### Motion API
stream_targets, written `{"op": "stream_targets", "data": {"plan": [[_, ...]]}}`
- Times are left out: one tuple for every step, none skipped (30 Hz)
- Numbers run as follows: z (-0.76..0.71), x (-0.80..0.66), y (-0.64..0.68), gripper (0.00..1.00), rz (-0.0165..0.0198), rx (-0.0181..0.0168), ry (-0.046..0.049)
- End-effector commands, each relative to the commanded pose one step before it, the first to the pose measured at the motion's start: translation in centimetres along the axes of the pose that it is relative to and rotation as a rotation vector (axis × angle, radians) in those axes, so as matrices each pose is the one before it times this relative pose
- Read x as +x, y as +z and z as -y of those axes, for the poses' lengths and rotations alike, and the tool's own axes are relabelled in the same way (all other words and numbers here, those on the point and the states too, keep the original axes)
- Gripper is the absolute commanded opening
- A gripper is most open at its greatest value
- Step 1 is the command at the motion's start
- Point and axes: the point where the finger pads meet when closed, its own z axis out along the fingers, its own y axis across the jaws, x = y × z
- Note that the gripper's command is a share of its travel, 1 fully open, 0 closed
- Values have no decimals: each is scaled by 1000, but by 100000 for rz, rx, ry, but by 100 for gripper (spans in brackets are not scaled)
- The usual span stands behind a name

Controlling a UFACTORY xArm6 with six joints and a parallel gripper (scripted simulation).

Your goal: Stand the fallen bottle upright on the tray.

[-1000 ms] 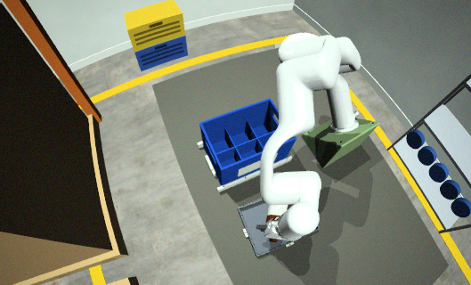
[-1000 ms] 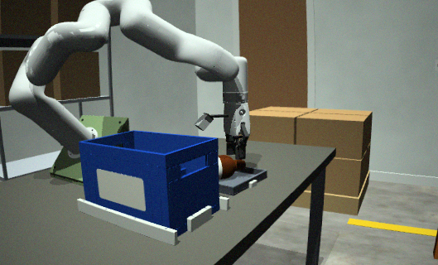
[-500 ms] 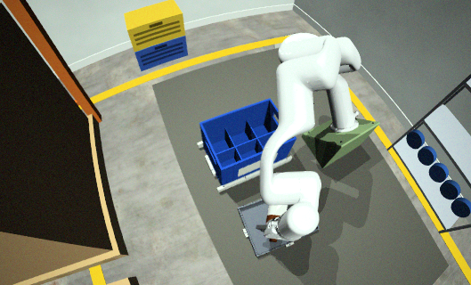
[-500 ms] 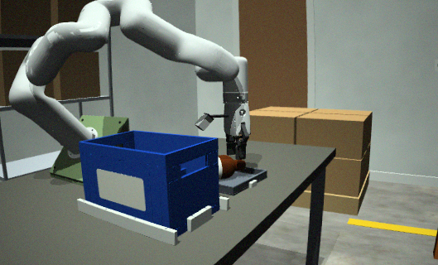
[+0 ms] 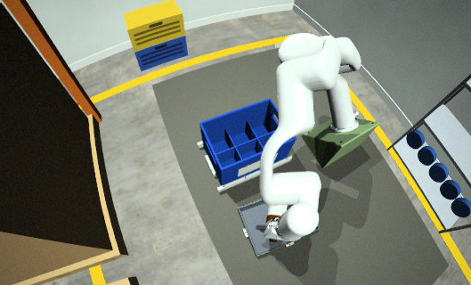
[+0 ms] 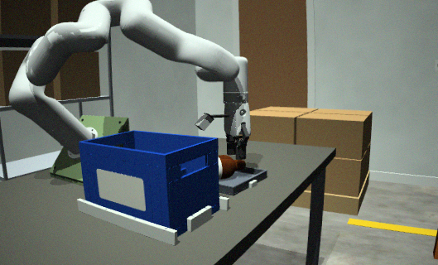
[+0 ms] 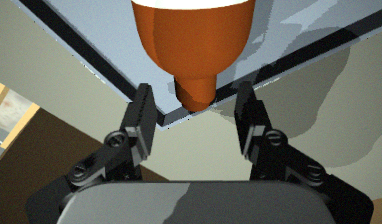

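A brown bottle (image 7: 194,45) with a white band lies on its side on the grey tray (image 6: 240,179). Its neck points toward the tray's edge. It also shows in the exterior view (image 6: 229,164), behind the crate's corner. In the top view the arm hides most of it; a brown bit (image 5: 273,217) shows. My gripper (image 7: 195,98) is open. It hangs just above the bottle's neck, one finger on each side, with gaps to both. In the exterior view the gripper (image 6: 237,151) points straight down at the neck.
A blue crate (image 6: 149,178) with dividers stands in white corner guides just left of the tray. The tray sits near the table's edge. Cardboard boxes (image 6: 315,145) stand beyond the table. The green arm base (image 5: 338,138) is behind the crate.
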Motion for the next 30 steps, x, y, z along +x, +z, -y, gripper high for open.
{"op": "stream_targets", "data": {"plan": [[83,-117,-213,65,425,116,128],[0,0,0,65,0,0,0],[0,0,0,65,0,0,0],[0,0,0,65,0,0,0],[0,0,0,65,0,0,0],[0,0,0,65,0,0,0],[0,0,0,65,0,0,0],[0,0,1,65,0,0,0],[0,0,3,65,0,0,0],[0,0,6,65,0,0,0],[0,0,10,65,0,0,0],[0,0,14,65,0,0,0],[0,0,19,65,0,0,0],[0,0,24,65,0,0,0],[0,0,30,65,0,0,0],[0,0,36,65,0,0,0],[0,0,42,65,0,0,0],[0,0,49,65,0,0,0],[0,0,55,65,0,0,0],[0,0,62,65,0,0,0],[0,0,0,65,0,0,0],[0,0,0,65,0,0,0],[0,0,68,65,0,0,0],[0,0,75,65,0,-1,0],[0,0,81,65,0,1,0],[0,0,87,65,0,0,0],[0,0,93,65,0,0,0],[0,0,98,65,0,0,0],[0,0,103,65,0,-1,0],[0,0,107,65,0,0,0]]}}
